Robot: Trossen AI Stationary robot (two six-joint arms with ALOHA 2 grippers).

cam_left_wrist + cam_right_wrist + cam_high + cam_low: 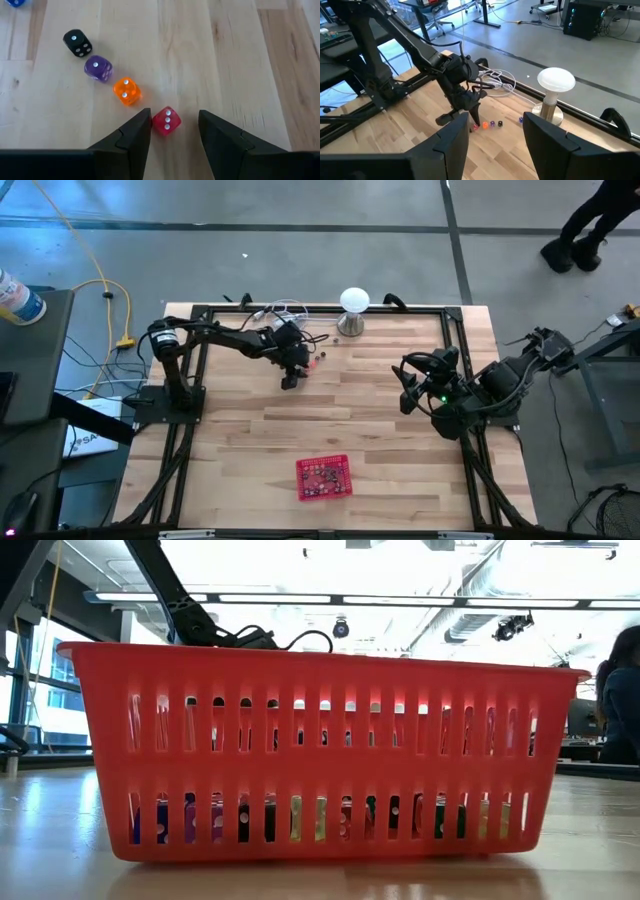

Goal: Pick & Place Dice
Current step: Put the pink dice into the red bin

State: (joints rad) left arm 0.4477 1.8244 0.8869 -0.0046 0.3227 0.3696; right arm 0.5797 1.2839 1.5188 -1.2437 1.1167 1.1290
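Dice lie loose on the counter (380,410) near the far edge, where the left claw (291,380) hangs over them; the right claw (405,392) waits well apart, jaws parted and empty. Low down, the red basket (320,690) already holds many dice. The left wrist shows open jaws straddling a red die (166,120), not yet gripping, apparently lined up to pinch it.

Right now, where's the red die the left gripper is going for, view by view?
High view: red die, a speck beside the left gripper, far side of the table.
Low view: not visible; red basket blocks it.
Left wrist view: red die between the open fingers.
Right wrist view, at the left gripper's tip.
Shared landmark: white ball-topped stand.
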